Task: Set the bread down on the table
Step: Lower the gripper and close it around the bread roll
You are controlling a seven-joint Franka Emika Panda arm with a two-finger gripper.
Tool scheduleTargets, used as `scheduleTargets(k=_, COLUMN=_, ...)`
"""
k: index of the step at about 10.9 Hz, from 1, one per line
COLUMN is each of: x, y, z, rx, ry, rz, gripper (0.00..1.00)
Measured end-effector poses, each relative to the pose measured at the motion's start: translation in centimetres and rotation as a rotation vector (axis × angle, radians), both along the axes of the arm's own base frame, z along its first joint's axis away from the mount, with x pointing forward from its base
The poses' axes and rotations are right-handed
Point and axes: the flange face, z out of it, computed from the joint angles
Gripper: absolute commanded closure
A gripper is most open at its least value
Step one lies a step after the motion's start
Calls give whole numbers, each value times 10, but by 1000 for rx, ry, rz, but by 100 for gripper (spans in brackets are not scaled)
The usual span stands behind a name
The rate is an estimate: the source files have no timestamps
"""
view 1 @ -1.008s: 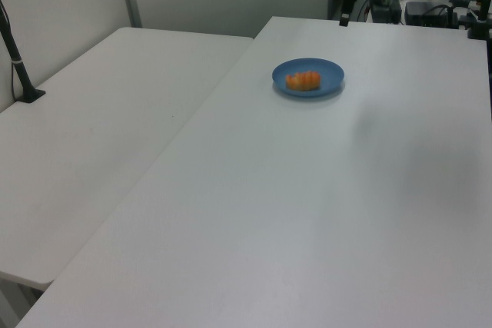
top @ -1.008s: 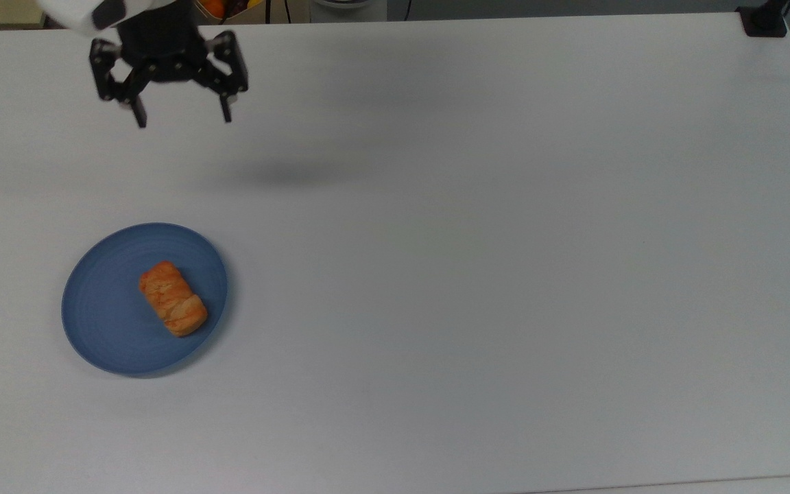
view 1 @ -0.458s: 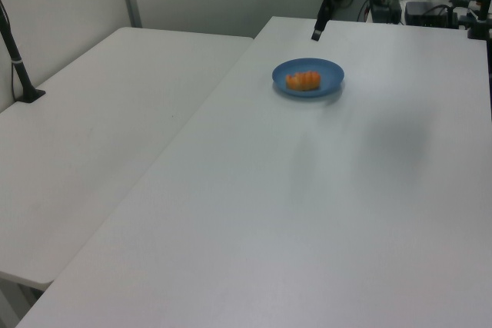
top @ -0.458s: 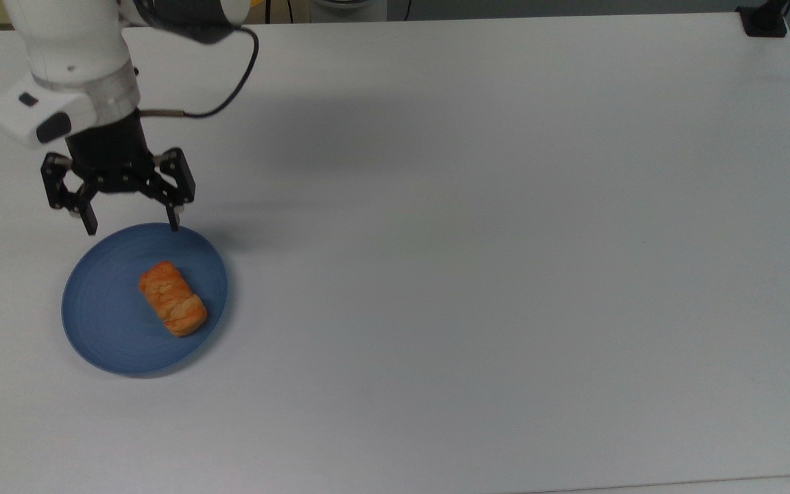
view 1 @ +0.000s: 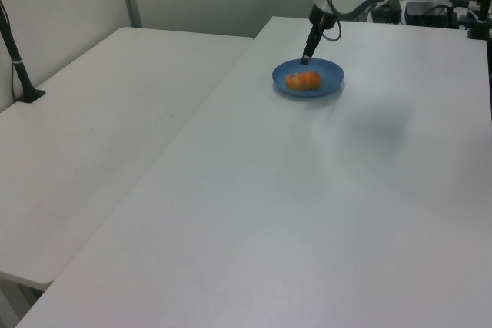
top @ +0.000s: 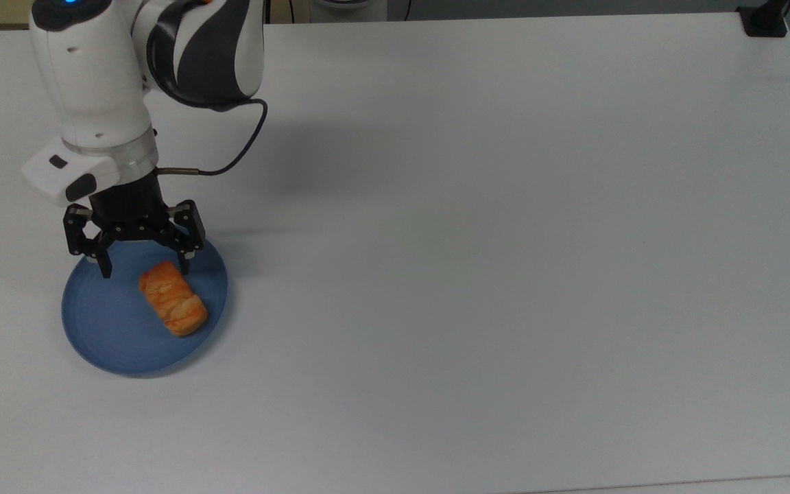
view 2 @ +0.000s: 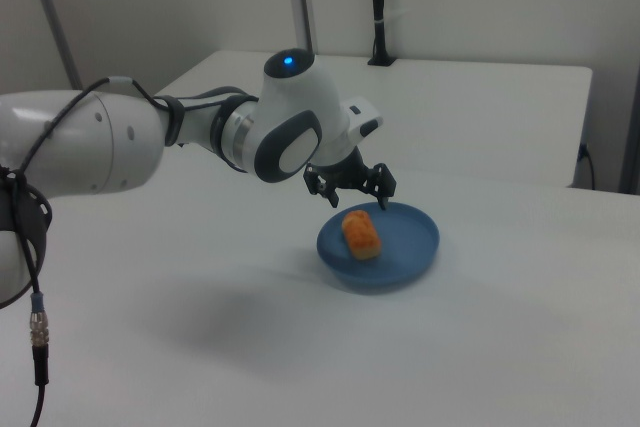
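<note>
Golden-orange bread lying on its side near the middle of a round blue plate, long axis running diagonally in the top view, from upper left to lower right. Resting on the plate and not yet on the white table, so still to be lifted off and set down on the bare surface beside it. Lots of free tabletop toward the top view's right, likely the easiest spot for the drop. Black two-finger hand hanging point-down from the white arm over the plate's far rim, just above the bread's upper end. Spread wide, gripping nothing, touching neither bread nor plate as far as can be judged. One fingertip close beside the bread's near corner, the other out over bare blue. Probably mid-approach, lining up to straddle the roll across its narrow width before closing.
</note>
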Motion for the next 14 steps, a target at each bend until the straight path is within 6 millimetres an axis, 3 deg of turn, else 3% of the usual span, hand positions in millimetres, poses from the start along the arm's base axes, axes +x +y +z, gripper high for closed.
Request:
scheduleTargets(k=5, x=8, y=6, z=-48, rx=-4, ry=4, rz=7, gripper=1)
scheduleTargets(k=7, x=11, y=9, z=-61, rx=-6, ry=-9, rz=11, gripper=21)
scheduleTargets(k=10, x=12, y=12, z=-65, rx=-4, ry=-7, rz=14, gripper=50)
scheduleTargets(k=13, x=14, y=18, z=-64, rx=-1, ry=-10, rz=23, gripper=69)
scheduleTargets(k=14, x=14, y=18, z=-64, rx=-2, ry=-11, rz=23, gripper=71)
